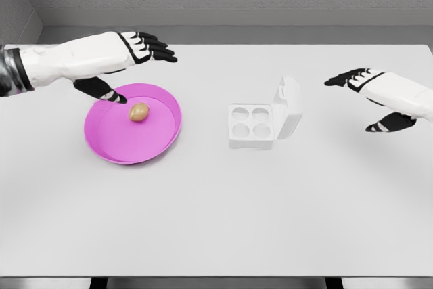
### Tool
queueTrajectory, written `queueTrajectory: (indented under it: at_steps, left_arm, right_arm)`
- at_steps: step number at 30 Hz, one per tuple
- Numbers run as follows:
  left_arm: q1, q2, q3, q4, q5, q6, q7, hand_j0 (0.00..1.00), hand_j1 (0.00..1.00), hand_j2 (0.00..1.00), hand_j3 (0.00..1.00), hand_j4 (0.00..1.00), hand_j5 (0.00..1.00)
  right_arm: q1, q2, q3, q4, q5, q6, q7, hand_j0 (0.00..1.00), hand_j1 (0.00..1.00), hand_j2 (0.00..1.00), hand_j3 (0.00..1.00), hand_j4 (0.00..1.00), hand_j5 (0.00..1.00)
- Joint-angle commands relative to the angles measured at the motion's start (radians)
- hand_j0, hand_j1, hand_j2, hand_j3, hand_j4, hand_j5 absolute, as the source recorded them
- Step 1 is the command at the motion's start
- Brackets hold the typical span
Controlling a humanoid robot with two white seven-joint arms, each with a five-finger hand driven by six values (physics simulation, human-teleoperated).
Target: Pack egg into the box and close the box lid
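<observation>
A brown egg (139,112) lies in a shallow pink bowl (108,143) on the left of the white table. My left hand (139,65) hovers over the bowl's far rim, fingers stretched out and open, thumb tip just left of the egg and holding nothing. A white egg box (252,126) with four empty cups stands mid-table, its lid (289,107) raised upright on the right side. My right hand (369,96) floats open to the right of the box, well apart from it.
The white table (223,221) spreads wide in front of the bowl and box. A grey wall runs behind the table's far edge.
</observation>
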State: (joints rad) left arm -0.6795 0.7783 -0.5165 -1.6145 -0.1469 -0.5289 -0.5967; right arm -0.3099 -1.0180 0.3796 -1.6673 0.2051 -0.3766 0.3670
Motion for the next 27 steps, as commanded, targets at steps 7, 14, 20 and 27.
queueTrajectory:
  at_steps: [7, 14, 20, 27]
  left_arm:
    - [-0.018, -0.022, -0.109, 0.002, 0.023, 0.38, -0.014, 1.0, 1.0, 1.0, 1.0, 1.0, 1.0]
    - [0.008, -0.056, -0.137, -0.007, 0.023, 0.552, -0.014, 0.97, 0.97, 0.97, 0.97, 0.97, 0.97]
    - [0.018, -0.037, -0.166, -0.008, 0.136, 0.633, -0.014, 0.88, 0.88, 0.88, 0.88, 0.88, 0.88]
    - [0.011, 0.013, -0.189, -0.019, 0.168, 0.687, -0.014, 0.83, 0.83, 0.83, 0.83, 0.83, 0.83]
  right_arm:
    - [0.003, 0.053, 0.016, 0.026, 0.047, 0.007, 0.009, 1.0, 1.0, 1.0, 1.0, 1.0, 1.0]
    - [0.003, 0.09, 0.045, 0.063, 0.077, 0.007, 0.009, 1.0, 1.0, 1.0, 1.0, 1.0, 1.0]
    - [-0.005, 0.104, 0.047, 0.118, 0.083, 0.008, 0.009, 1.0, 1.0, 1.0, 1.0, 1.0, 1.0]
    - [-0.02, 0.137, 0.048, 0.139, 0.103, 0.008, 0.009, 1.0, 1.0, 1.0, 1.0, 1.0, 1.0]
